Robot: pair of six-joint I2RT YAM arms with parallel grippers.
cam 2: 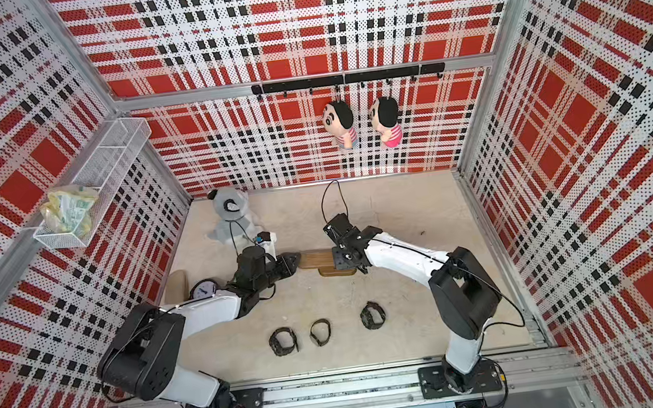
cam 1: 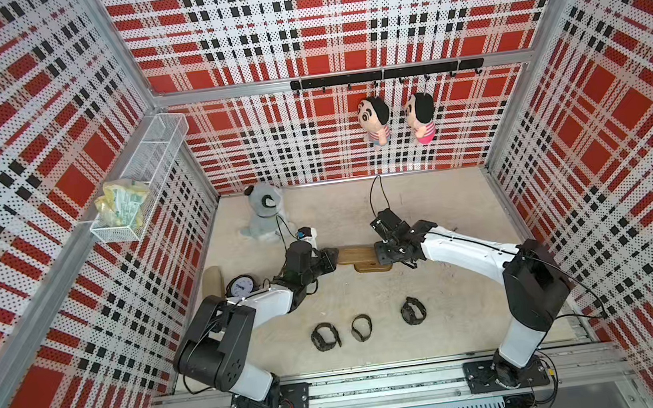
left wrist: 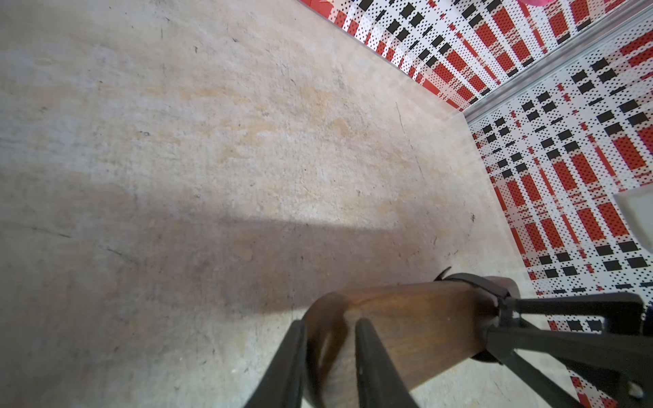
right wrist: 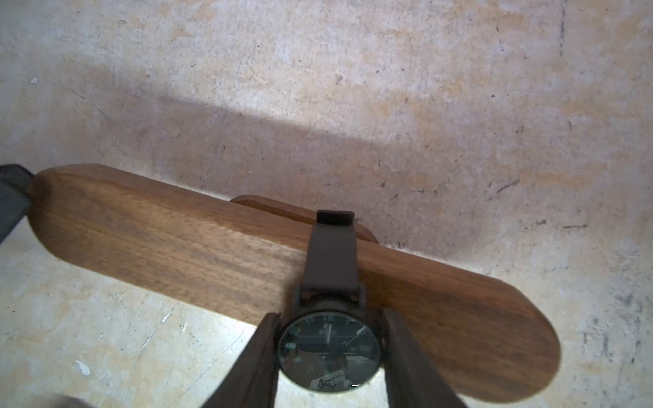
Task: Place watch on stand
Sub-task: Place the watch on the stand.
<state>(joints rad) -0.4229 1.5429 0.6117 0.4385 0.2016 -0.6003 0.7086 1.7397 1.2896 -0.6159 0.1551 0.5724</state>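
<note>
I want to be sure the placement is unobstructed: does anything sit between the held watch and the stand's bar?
Nothing visible does. The watch, in the right gripper, already has its strap across the bar of the stand. The left gripper clamps the bar's other end, apart from the watch.

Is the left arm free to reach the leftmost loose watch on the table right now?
Probably not yet: the left gripper grips an end of the stand; otherwise nothing lies between it and the leftmost loose watch.
</note>
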